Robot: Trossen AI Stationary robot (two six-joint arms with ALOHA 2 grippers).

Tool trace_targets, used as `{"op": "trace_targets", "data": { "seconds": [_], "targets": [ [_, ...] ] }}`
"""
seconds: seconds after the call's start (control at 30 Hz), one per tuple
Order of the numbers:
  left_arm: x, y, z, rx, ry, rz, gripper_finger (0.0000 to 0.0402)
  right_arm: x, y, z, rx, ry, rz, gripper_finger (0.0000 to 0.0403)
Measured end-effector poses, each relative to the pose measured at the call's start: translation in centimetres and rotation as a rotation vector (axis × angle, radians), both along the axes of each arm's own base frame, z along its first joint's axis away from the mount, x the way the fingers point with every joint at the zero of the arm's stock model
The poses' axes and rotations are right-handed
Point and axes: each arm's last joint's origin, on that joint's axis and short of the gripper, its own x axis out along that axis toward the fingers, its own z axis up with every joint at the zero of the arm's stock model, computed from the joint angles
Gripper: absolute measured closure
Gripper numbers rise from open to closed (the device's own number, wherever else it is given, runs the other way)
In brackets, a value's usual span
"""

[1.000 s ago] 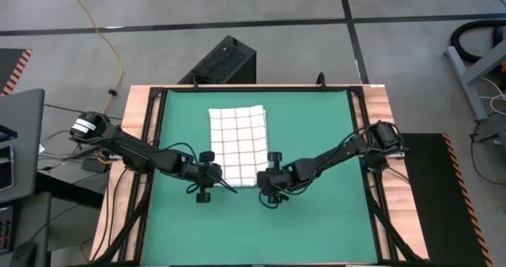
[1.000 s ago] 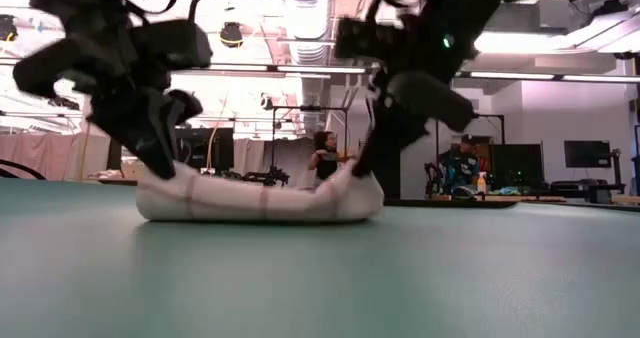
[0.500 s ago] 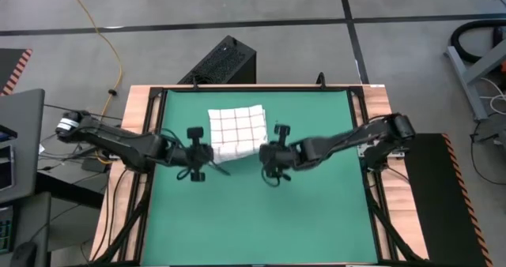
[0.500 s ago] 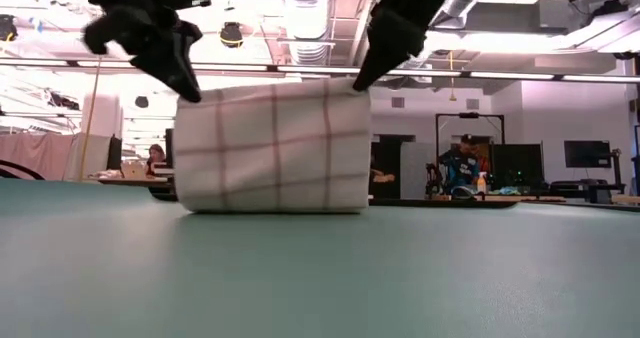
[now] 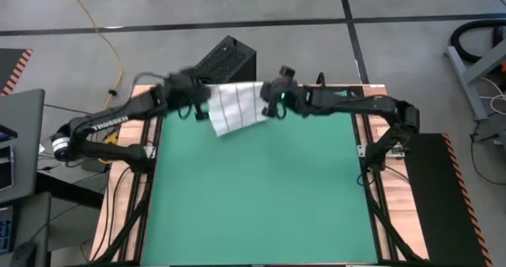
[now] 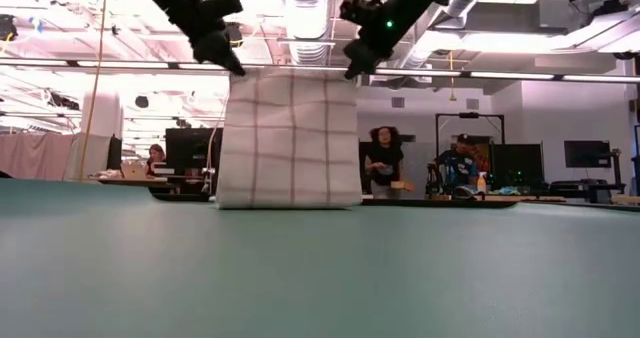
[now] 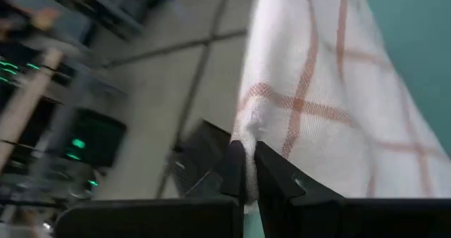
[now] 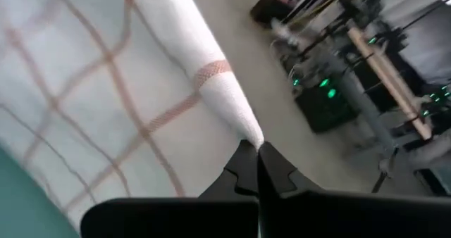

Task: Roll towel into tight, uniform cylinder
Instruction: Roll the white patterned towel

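Observation:
The towel (image 5: 237, 107), white with thin red-brown grid lines, hangs as a flat sheet (image 6: 290, 138) over the far part of the green mat (image 5: 261, 196). My left gripper (image 5: 205, 101) is shut on its upper left corner. My right gripper (image 5: 266, 99) is shut on its upper right corner. In the low view both grippers, the left (image 6: 232, 66) and the right (image 6: 350, 70), stand high above the table. The towel's lower edge (image 6: 288, 205) reaches down to the mat's level; whether it touches the mat, I cannot tell. My left gripper pinches the towel's upper left corner (image 7: 248, 136) between its two fingers (image 7: 232, 169), coming slanting down from the table's left. The cloth hangs below the fingers. One layer or several, I cannot tell. My right gripper pinches the towel's upper right corner (image 8: 248, 134) between its two fingers (image 8: 243, 166), slanting down from the table's right. The top edge (image 6: 290, 74) runs straight between the two grippers, and the sheet hangs below it.
A black box (image 5: 225, 62) stands on the floor just beyond the table's far edge, behind the towel. A wooden frame (image 5: 146, 101) borders the mat. The mat's middle and near part lie bare. People (image 6: 383, 163) are in the room behind the table.
Both grippers have risen and gone toward the table's far edge, tipping up from pointing steeply down. They stayed shut on the towel's near end, which has come up off the mat. The towel, lying spread a second ago, now hangs as a sheet near the far edge.

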Motion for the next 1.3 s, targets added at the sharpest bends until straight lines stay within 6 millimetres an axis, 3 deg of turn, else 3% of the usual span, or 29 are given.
{"op": "trace_targets", "data": {
  "seconds": [0.17,0.3,0.43,0.53,0.7,0.87,1.1,1.3],
  "targets": [
    [-0.6,4.2,4.3,0.122,-0.087,-0.001,0.0397,-0.8,-3.3,2.7,-0.059,-0.116,-0.032,0.0400],
    [0.1,6.8,7.3,0.153,-0.106,0.006,0.0397,-1.5,-4.8,5.5,-0.135,-0.163,-0.061,0.0400],
    [1.6,7.7,10.2,0.090,-0.150,-0.014,0.0397,-1.7,-4.5,7.9,-0.159,-0.209,-0.060,0.0400],
    [2.5,7.2,10.9,-0.015,-0.117,-0.117,0.0397,-1.3,-3.3,8.4,-0.148,-0.193,-0.028,0.0400],
    [3.5,5.2,8.3,-0.229,0.064,-0.317,0.0397,-0.8,-0.5,6.5,0.004,-0.096,-0.023,0.0400],
    [4.6,2.5,2.8,-0.496,0.166,-0.440,0.0398,-0.5,3.9,2.5,0.197,0.019,-0.025,0.0400],
    [5.5,-5.2,-5.4,-0.668,0.344,-0.595,0.0400,-1.1,12.7,-2.7,0.361,0.071,0.034,0.0400],
    [6.1,-11.3,-9.4,-0.747,0.343,-0.652,0.0397,-2.3,19.9,-6.6,0.491,0.008,0.110,0.0388]
  ]
}}
